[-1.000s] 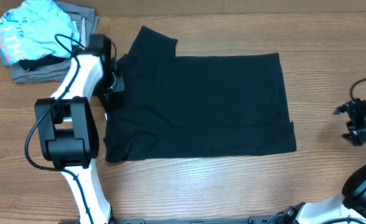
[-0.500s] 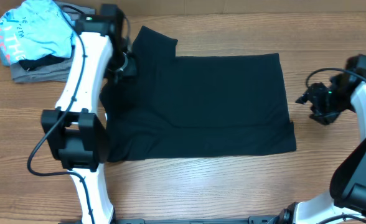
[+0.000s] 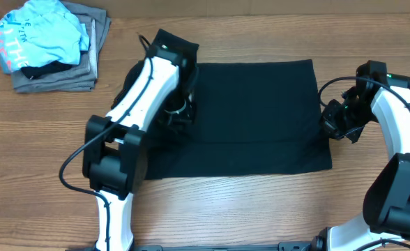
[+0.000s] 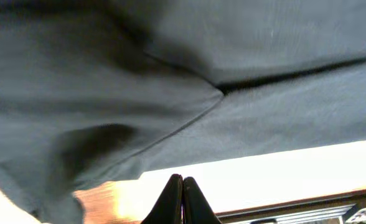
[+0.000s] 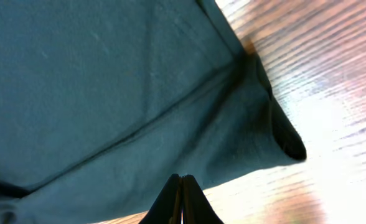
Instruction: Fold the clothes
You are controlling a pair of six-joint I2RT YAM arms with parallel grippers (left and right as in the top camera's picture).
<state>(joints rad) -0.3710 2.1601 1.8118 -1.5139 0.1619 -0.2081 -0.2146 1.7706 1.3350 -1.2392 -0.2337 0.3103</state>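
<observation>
Now we see the black T-shirt [image 3: 254, 118] lying spread across the middle of the wooden bench [image 3: 226, 209], its long side running left to right and one sleeve poking out at the far left corner. Our left arm [image 3: 139, 90] reaches over the shirt's left part, where the cloth is bunched and doubled over. In the left wrist view the left fingers [image 4: 177, 199] are pressed tight together, their tips empty above the hem of the dark fabric, which lies on the bright bench. The right fingers [image 5: 175, 199] are likewise closed with no gap, hovering empty above the shirt's right edge near a raised, folded corner. Well apart, at the far left of the bench, a light blue shirt [image 3: 41, 35] with red lettering sits on a folded grey garment [image 3: 58, 80].
</observation>
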